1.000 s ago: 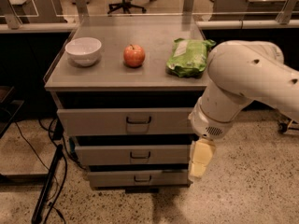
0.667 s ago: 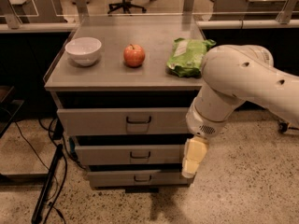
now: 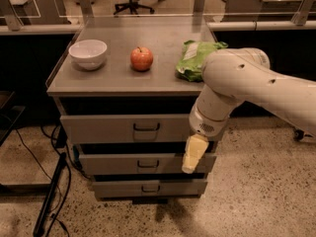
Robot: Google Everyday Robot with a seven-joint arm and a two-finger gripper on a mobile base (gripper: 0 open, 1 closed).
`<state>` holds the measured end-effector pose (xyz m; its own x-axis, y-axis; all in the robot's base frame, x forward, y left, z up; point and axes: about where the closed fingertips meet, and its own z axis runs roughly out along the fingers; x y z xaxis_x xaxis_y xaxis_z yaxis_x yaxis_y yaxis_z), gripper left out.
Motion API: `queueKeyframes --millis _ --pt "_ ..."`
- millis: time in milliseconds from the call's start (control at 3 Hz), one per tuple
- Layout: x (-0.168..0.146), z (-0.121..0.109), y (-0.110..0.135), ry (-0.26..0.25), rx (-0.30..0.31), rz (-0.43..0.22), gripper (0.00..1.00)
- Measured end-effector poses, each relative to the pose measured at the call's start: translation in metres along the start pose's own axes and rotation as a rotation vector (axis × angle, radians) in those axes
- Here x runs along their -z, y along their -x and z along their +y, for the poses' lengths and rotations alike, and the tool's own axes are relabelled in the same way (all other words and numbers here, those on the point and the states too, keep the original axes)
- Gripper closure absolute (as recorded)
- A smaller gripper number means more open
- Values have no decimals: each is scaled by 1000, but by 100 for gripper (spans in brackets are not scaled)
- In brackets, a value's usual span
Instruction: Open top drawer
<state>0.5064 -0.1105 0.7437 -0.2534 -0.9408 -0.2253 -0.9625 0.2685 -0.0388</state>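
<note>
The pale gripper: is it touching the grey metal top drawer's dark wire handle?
No, the gripper hangs lower, right of the handle on the top drawer.

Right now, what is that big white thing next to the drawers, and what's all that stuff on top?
That is a big white robot arm, part of a rolling robot. The one picture looks down on a grey metal cabinet from the front. On top sit a round white bowl, a red apple and a crumpled green bag. The arm ends in a pale yellow gripper, which is its hand. It hangs in front of the drawers, to the right of the dark wire handle on the wide grey top drawer. It holds nothing that I can see.
</note>
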Motion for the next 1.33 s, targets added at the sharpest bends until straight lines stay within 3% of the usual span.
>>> queueKeyframes --millis 1333 --pt "-47 -68 8 -37 -65 -5 0"
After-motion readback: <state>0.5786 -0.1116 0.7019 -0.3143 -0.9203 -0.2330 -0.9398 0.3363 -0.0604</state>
